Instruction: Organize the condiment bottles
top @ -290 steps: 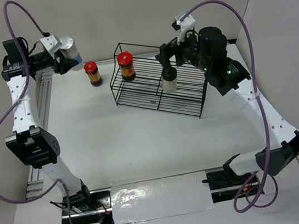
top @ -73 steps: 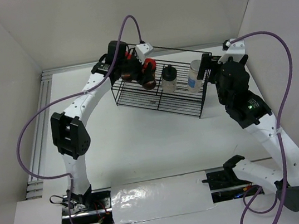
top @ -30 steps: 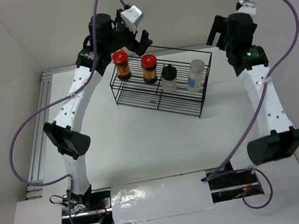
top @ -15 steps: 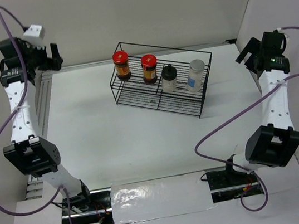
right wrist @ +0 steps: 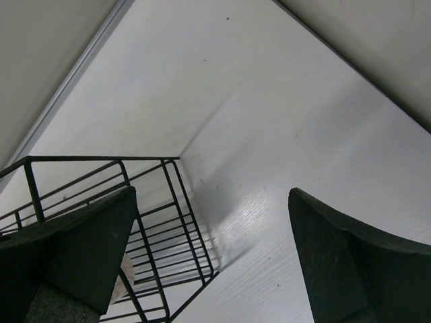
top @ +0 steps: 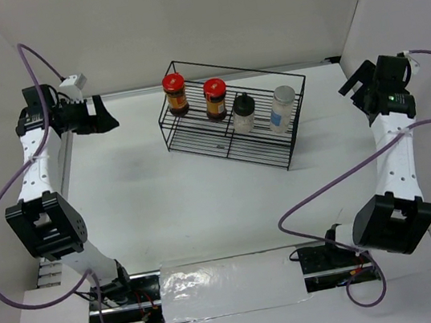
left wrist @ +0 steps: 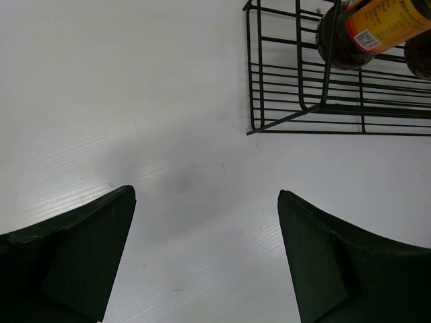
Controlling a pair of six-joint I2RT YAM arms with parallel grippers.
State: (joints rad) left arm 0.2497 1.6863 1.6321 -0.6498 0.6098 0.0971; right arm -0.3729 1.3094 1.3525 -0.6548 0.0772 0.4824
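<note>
Left gripper (left wrist: 205, 194) hangs near the desk's far-left corner, fingers spread and empty; right gripper (right wrist: 212, 194), by the right edge, is spread and empty too. Four jars stand in a row in the rack (top: 225, 142) near the far edge: red-capped jar (top: 176, 93), second red-capped jar (top: 216, 98), black-capped jar (top: 245, 113), white jar (top: 281, 108).

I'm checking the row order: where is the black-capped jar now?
In the top view, the black-capped jar stands in the wire rack, between a red-capped jar and the white-capped jar.
</note>
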